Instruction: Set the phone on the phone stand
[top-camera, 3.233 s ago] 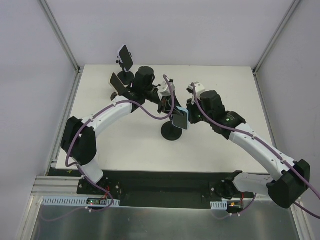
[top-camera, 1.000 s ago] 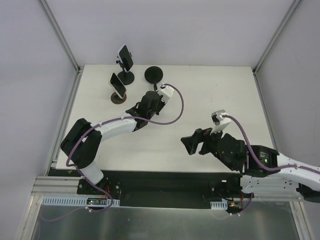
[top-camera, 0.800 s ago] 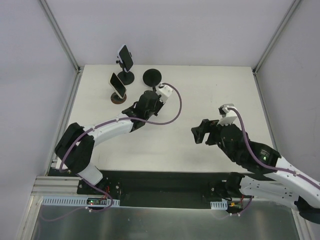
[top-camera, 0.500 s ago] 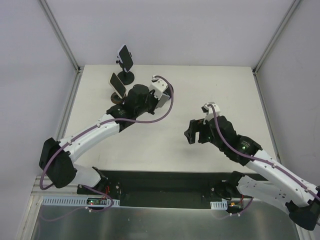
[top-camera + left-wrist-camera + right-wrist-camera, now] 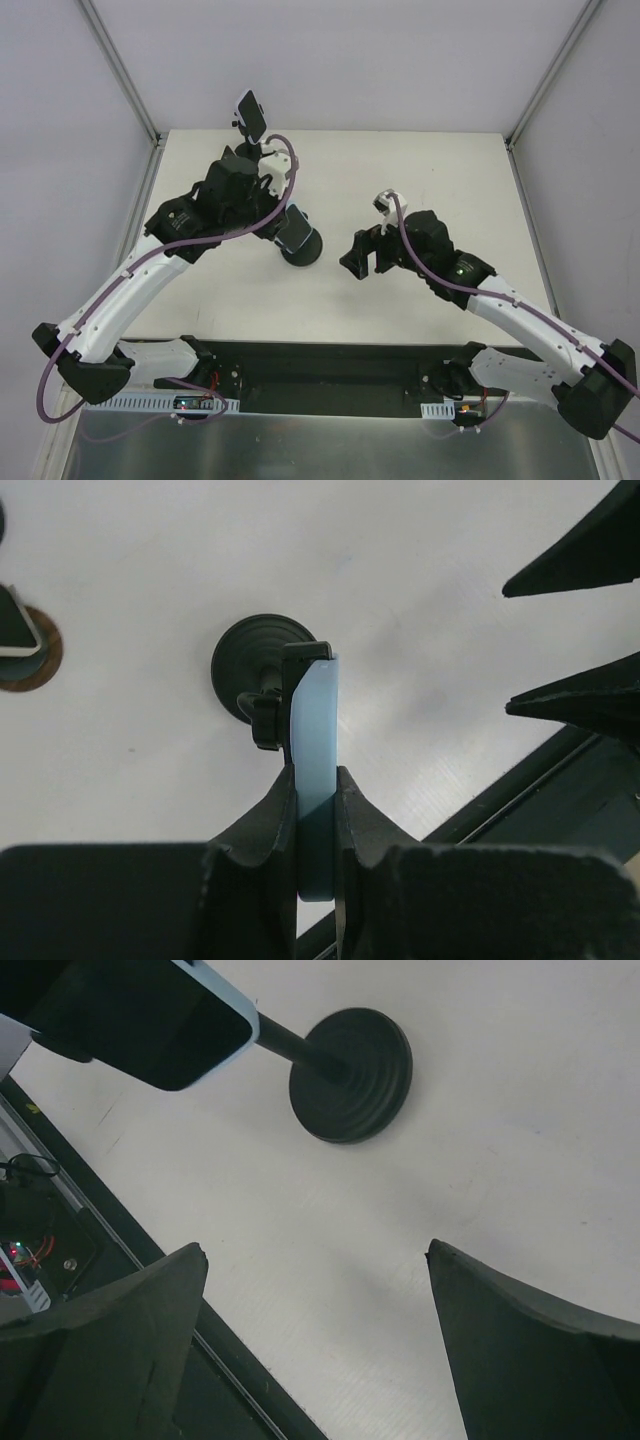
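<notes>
The phone [image 5: 291, 229], dark screen in a light blue case, is pinched edge-on by my left gripper [image 5: 287, 222], which is shut on it. In the left wrist view the phone [image 5: 313, 735] lies against the black cradle of the phone stand [image 5: 248, 668], with my left gripper [image 5: 316, 780] clamped on its lower end. The stand's round black base [image 5: 304, 248] sits near the table's middle. My right gripper [image 5: 357, 260] hangs open just right of it, holding nothing. The right wrist view shows the phone [image 5: 140, 1015], the stand base [image 5: 352, 1075] and my right gripper [image 5: 315, 1250] wide apart.
A second phone on a black stand [image 5: 250, 116] stands at the back left. A brown stand base with a phone [image 5: 18, 640] shows at the left wrist view's far left. The table's near edge and dark rail [image 5: 60, 1250] lie close below the right gripper.
The left arm has swung to the left with the phone, and the black stand now stands there. The right gripper has moved left and opened wider.
</notes>
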